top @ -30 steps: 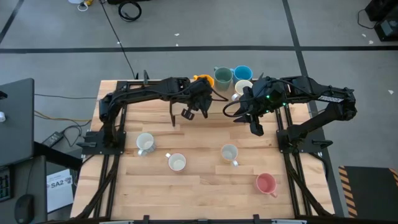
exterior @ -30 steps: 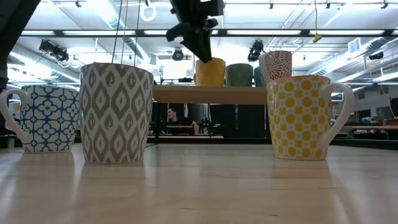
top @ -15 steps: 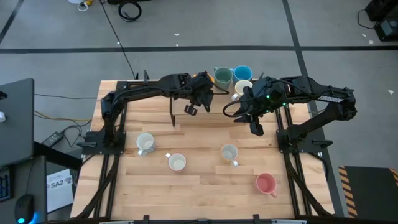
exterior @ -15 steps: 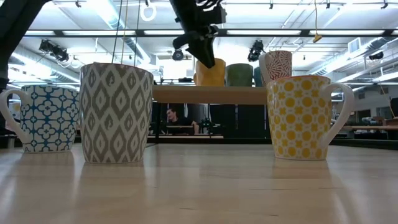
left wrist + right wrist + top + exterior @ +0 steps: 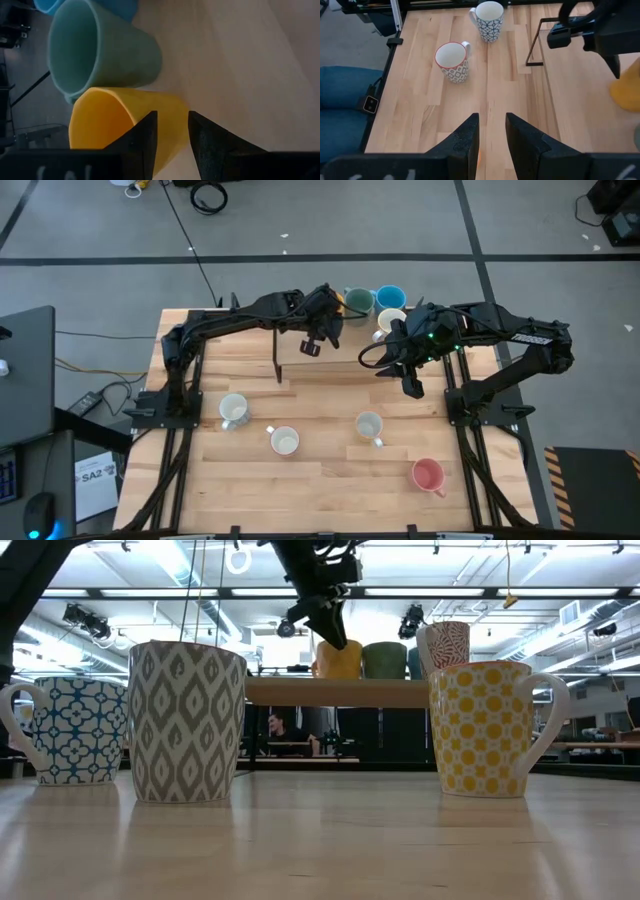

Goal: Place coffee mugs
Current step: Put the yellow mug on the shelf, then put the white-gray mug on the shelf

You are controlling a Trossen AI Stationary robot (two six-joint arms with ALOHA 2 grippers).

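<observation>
High: left gripper (image 5: 318, 340) at the shelf's mug row, right gripper (image 5: 408, 383) idle mid-table; four mugs sit on the table. Low: left fingers hang by the orange mug (image 5: 338, 657). Left wrist: jaws apart, empty, by its outer side; closing off-centre could tip it into the green mug (image 5: 100, 50). Right wrist: jaws apart, empty.
</observation>
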